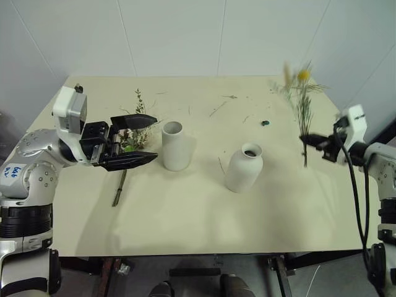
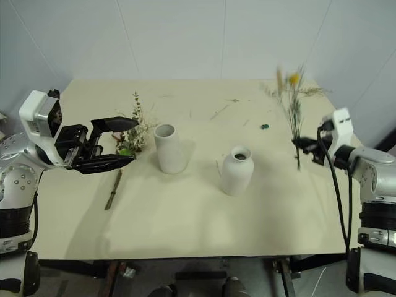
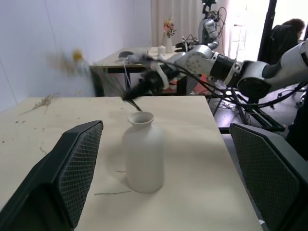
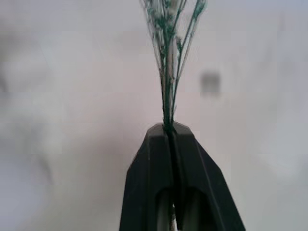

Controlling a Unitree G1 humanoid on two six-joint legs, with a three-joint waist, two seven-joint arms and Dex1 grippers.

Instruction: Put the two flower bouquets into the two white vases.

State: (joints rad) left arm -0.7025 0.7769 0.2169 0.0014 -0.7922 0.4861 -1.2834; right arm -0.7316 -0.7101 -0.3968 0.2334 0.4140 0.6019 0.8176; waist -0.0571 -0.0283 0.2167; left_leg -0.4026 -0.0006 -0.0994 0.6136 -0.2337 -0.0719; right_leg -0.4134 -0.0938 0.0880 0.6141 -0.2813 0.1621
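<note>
Two bouquets: the slim green bouquet [image 1: 302, 102] is up off the counter [image 1: 185, 216], pinched in the right fingers [image 1: 307, 140], which are clamped tight. The bushy bouquet [image 2: 133, 133] lies behind the left fingers [image 1: 135, 140], spread wide, holding nothing. Two white vases: cylinder vase [image 1: 174, 145] and bottle vase [image 1: 244, 167], both upright.

On the beige table [image 1: 185, 216], the cylinder vase [image 1: 176, 146] stands left of centre and the bottle vase [image 1: 244, 167] to its right, well apart. The left gripper [image 1: 145, 139] hovers with jaws wide just left of the cylinder vase, over the bushy bouquet [image 1: 135, 133]. At the right edge, the right gripper [image 1: 311, 141] pinches the slim bouquet [image 1: 301, 105], upright, off the table
</note>
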